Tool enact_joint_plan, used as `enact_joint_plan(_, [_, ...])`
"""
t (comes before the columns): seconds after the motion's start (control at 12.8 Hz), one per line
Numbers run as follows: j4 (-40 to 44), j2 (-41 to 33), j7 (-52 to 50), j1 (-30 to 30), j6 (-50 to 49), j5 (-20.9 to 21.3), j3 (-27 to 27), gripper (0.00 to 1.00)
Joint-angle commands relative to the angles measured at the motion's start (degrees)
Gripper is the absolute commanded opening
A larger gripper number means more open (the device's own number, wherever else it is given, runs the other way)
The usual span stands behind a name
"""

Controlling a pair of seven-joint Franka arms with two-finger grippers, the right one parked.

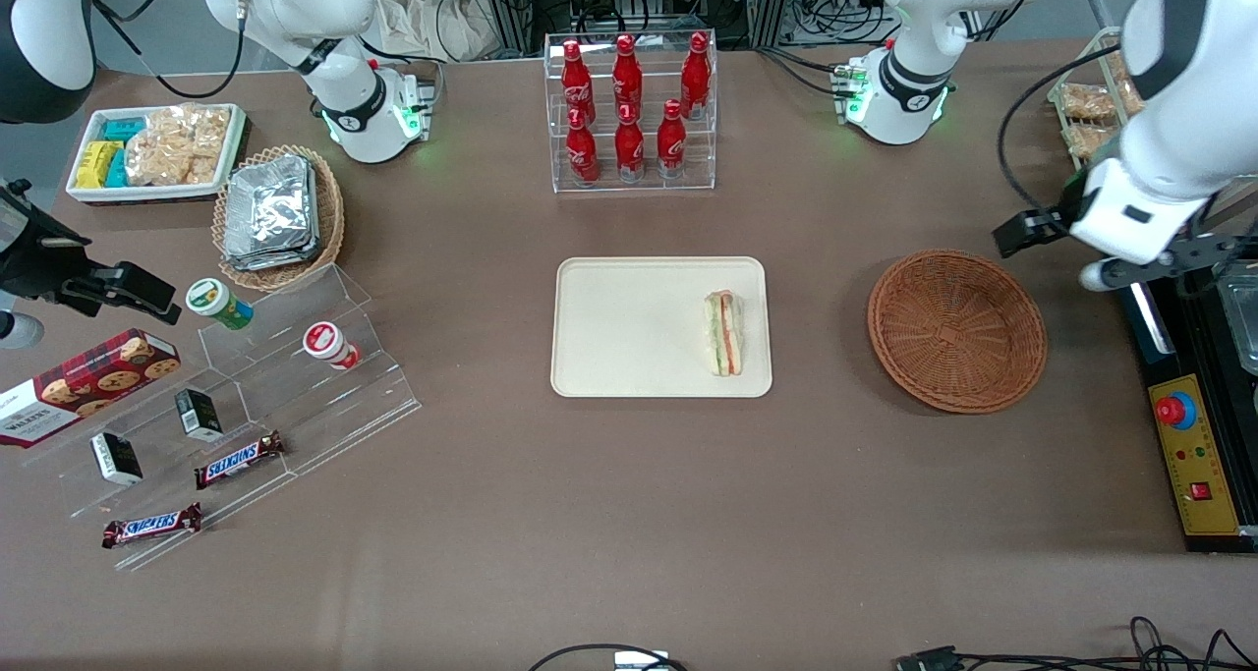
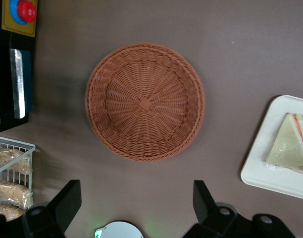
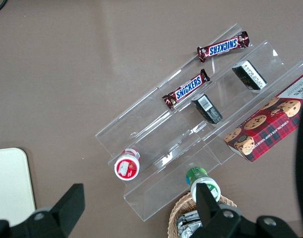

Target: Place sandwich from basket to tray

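Note:
The sandwich (image 1: pixel 723 332) (image 2: pixel 290 146), a clear-wrapped white-bread wedge with green and red filling, lies on the cream tray (image 1: pixel 629 327) (image 2: pixel 270 173), near the tray's edge that faces the basket. The round reddish-brown wicker basket (image 1: pixel 955 329) (image 2: pixel 145 101) stands beside the tray toward the working arm's end, with nothing in it. My gripper (image 1: pixel 1111 249) (image 2: pixel 135 201) hangs high above the table at the working arm's end, beside the basket. Its fingers are spread wide open with only bare table between them.
A clear rack of red bottles (image 1: pixel 629 111) stands farther from the front camera than the tray. A black control box with a red stop button (image 1: pixel 1194 465) and a wire rack of bagged snacks (image 1: pixel 1086 111) flank the basket. A clear stepped display (image 1: pixel 246 406), a foil-packet basket (image 1: pixel 278 214) and a white snack bin (image 1: pixel 157 150) lie toward the parked arm's end.

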Motion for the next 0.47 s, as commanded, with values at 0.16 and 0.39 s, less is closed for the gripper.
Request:
enact_joint_plan(0.16, [3.43, -2.08, 1.26, -1.19, -3.07, -0.84, 0.99, 1.0])
enact_joint_plan(0.39, [5.29, -1.56, 1.61, 1.34, -4.39, -1.72, 0.29, 1.0])
